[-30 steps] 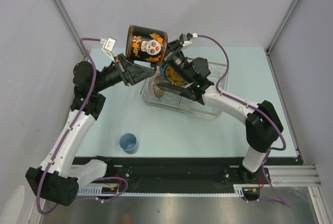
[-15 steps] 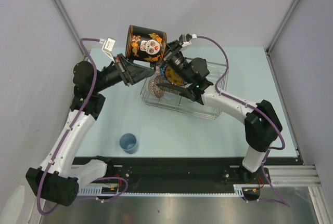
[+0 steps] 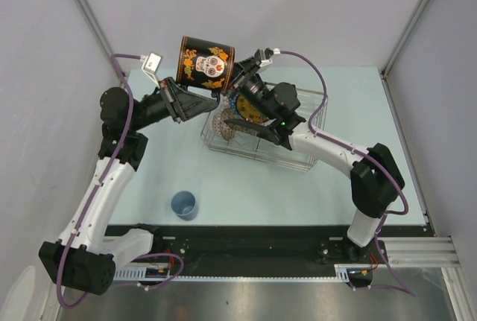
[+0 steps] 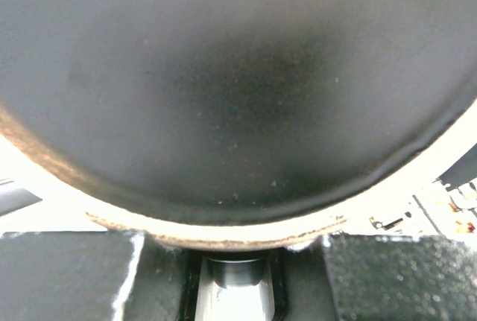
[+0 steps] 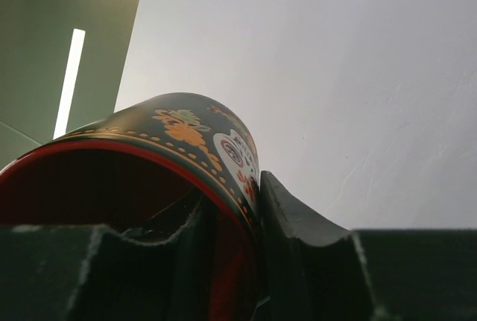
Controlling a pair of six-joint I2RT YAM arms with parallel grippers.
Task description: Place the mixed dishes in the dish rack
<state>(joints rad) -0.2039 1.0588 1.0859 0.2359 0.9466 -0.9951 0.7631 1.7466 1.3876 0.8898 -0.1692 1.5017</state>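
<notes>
The black mug [image 3: 205, 62] with the skull print hangs in the air over the rack's left end, lying on its side. My right gripper [image 3: 237, 77] is opening at its rim. In the right wrist view one finger is inside the red interior and one finger [image 5: 298, 224] is outside against the mug [image 5: 186, 131]. My left gripper [image 3: 213, 96] sits under the mug's base with its jaws closed on the handle. The left wrist view shows only the dark base [image 4: 238, 90] above the closed fingers [image 4: 402, 276]. The silver dish rack [image 3: 298, 151] holds the yellow plate [image 3: 252, 110] and a patterned bowl [image 3: 223, 123]. The light-blue cup [image 3: 184, 204] stands on the table.
The rack lies in the middle of the pale table [image 3: 246, 187], with the right arm stretched across it. Grey walls close in the left, back and right. The black base rail [image 3: 246, 243] runs along the near edge.
The mug has shifted a little left and up and tilted slightly. The left arm has shifted a little to the left. The right arm has barely moved.
</notes>
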